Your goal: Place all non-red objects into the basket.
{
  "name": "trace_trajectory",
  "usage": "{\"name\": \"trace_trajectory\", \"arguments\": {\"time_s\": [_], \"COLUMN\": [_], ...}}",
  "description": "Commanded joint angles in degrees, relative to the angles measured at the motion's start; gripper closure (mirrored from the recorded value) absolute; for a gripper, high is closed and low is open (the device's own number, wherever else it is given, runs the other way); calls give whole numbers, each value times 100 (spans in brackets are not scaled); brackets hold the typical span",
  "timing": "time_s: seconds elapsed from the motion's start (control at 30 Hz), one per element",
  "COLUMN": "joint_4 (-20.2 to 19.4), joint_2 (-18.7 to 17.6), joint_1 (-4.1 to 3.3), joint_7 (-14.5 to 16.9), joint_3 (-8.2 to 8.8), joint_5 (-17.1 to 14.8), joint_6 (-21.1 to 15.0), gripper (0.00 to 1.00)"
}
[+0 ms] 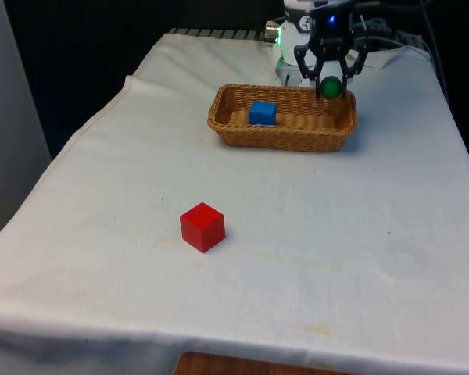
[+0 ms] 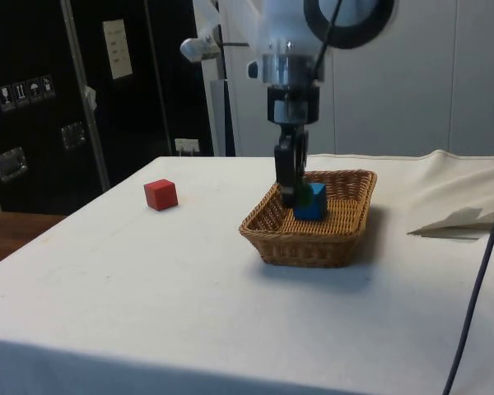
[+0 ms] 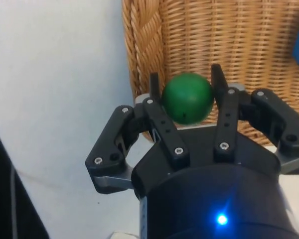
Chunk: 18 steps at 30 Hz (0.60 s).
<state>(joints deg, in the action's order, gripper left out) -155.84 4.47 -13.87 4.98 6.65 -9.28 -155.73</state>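
While my hand (image 3: 188, 87) clenches the green ball (image 3: 187, 97) across its middle above the basket (image 1: 281, 139), it feels light, hard, and apt to roll.

A white cloth (image 1: 313, 234) is covering the tabletop, wrinkling along its edges and hanging over the near side in the front view, where a strip of brown wood (image 1: 242, 366) is showing beneath it. Black curtains (image 1: 102, 47) are hanging behind the far end. In the side view, dark cabinets (image 2: 41, 107) are standing behind, carrying small labels (image 2: 115, 49) and metal fittings, while a pale wall (image 2: 428, 74) is running behind the table's other end. Soft, even light is falling across the cloth.
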Motion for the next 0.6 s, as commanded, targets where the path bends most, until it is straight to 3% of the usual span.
{"name": "trace_trajectory", "arguments": {"time_s": [0.0,0.07,0.13,0.23,0.57], "joint_4": [-46,-34,-52,-11,57], "joint_2": [-69,-80,-206,-384,-636], "joint_1": [-17,0,-11,29,17], "joint_7": [-34,-34,0,115,189], "joint_3": [-34,-34,-34,40,132], "joint_5": [-40,0,-63,-86,-74], "joint_6": [-183,-126,-332,-453,-550], "gripper": [100,100,100,100,100]}}
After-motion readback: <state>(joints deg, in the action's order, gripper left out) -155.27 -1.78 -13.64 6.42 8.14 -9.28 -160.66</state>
